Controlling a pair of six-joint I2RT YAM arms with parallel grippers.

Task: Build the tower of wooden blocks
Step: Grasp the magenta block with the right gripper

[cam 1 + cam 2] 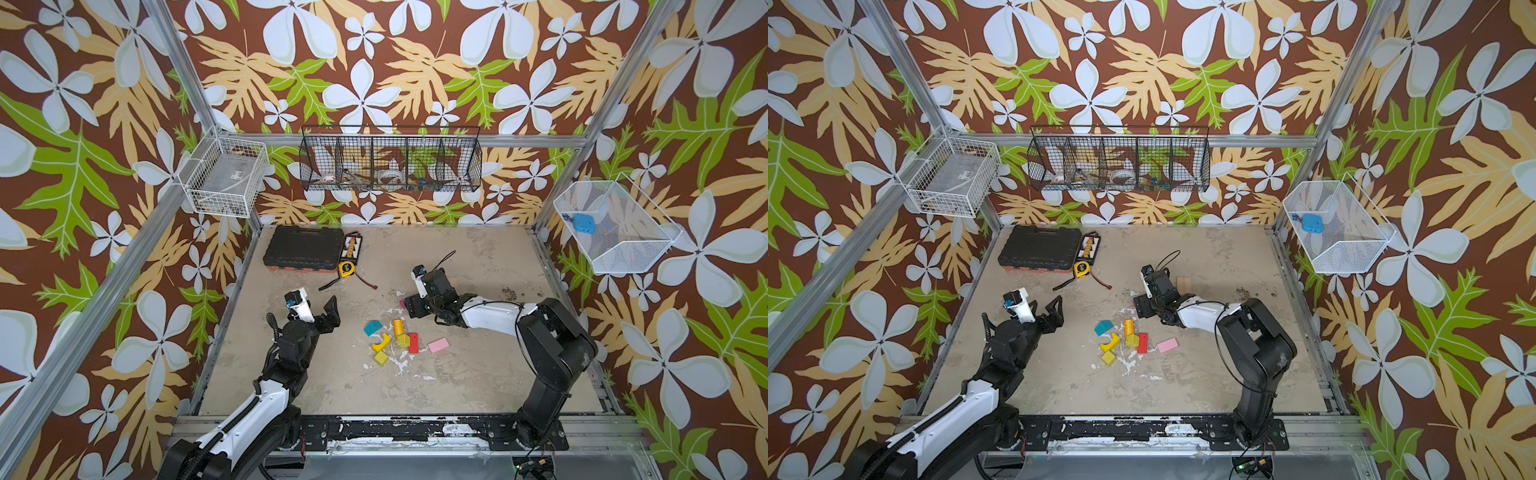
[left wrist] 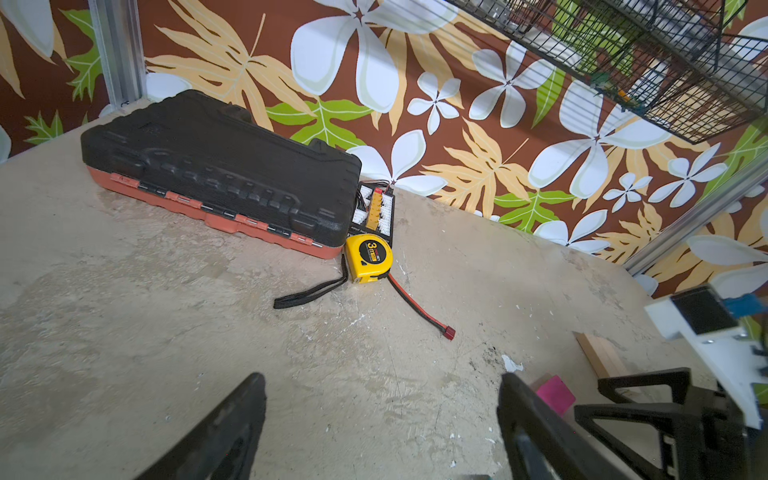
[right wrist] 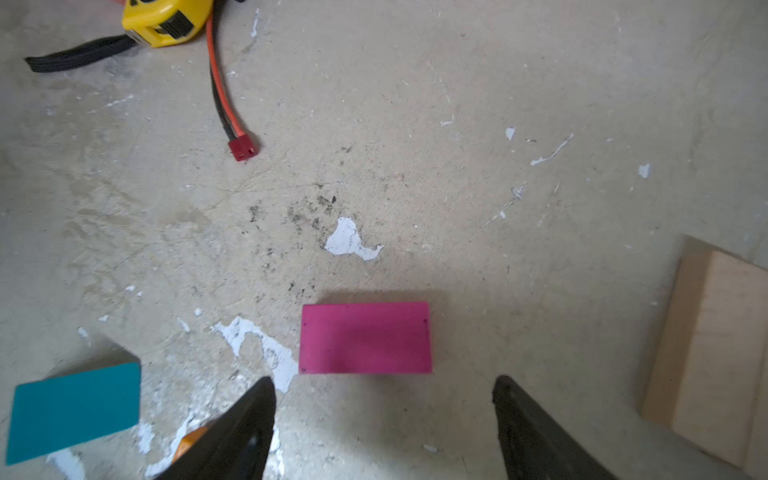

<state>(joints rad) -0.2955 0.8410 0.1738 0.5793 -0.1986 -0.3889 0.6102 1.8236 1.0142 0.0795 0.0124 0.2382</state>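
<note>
Both the left jaws and the right jaws stand open and empty. A magenta block [image 3: 365,338] lies flat on the bench [image 3: 415,124] just ahead of the right jaws, with a teal block [image 3: 72,409] and a tan plank [image 3: 715,353] to either side. Beyond the left jaws sits a yellow tape measure [image 2: 369,257] marked "3".

A black tool case [image 1: 303,249] with an orange-red base lies in the tabletop's [image 1: 478,374] far left corner, with a connector board [image 1: 353,246] and a yellow tape measure [image 1: 345,269] just beside its right end. A red-and-black cable [image 1: 368,281] trails toward the middle. Above the far edge hangs a black wire basket [image 1: 390,160]. A white wire basket [image 1: 224,176] hangs at the left wall. At the right wall, a white mesh basket [image 1: 631,253] holds a small blue object [image 1: 582,223].
</note>
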